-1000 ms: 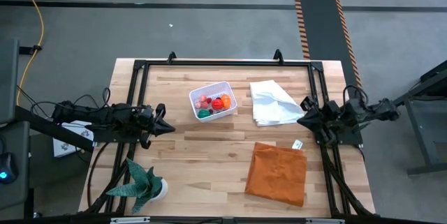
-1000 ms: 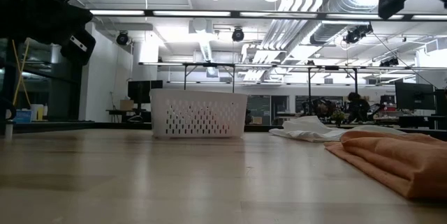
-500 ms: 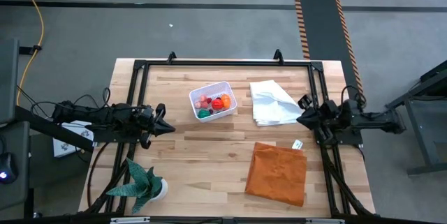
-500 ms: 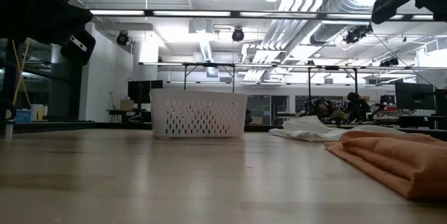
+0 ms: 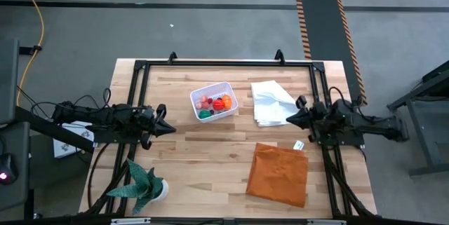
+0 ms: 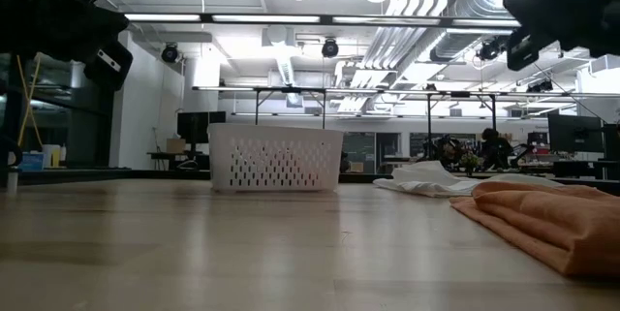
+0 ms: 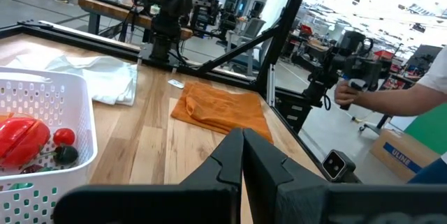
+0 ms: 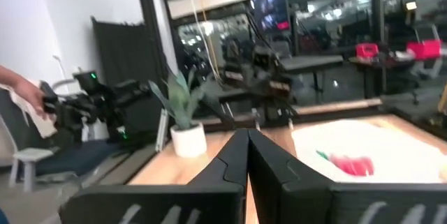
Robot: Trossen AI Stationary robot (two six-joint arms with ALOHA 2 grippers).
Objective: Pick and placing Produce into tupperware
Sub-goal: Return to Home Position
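Fingers (image 7: 227, 165) pressed together on left gripper (image 5: 167, 128) and right gripper (image 5: 289, 118) — left stays still, right comes down toward the filled tupperware (image 5: 208, 88).

The table (image 5: 210, 148) is smooth, pale wood with a faint sheen. The tupperware (image 6: 276, 161) is white perforated plastic; beside it lie a crumpled white cloth (image 5: 273, 104) and a matt orange cloth (image 5: 278, 174).

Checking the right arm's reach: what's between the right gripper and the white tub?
The white cloth lies between the right gripper and the tub, as the high view shows.
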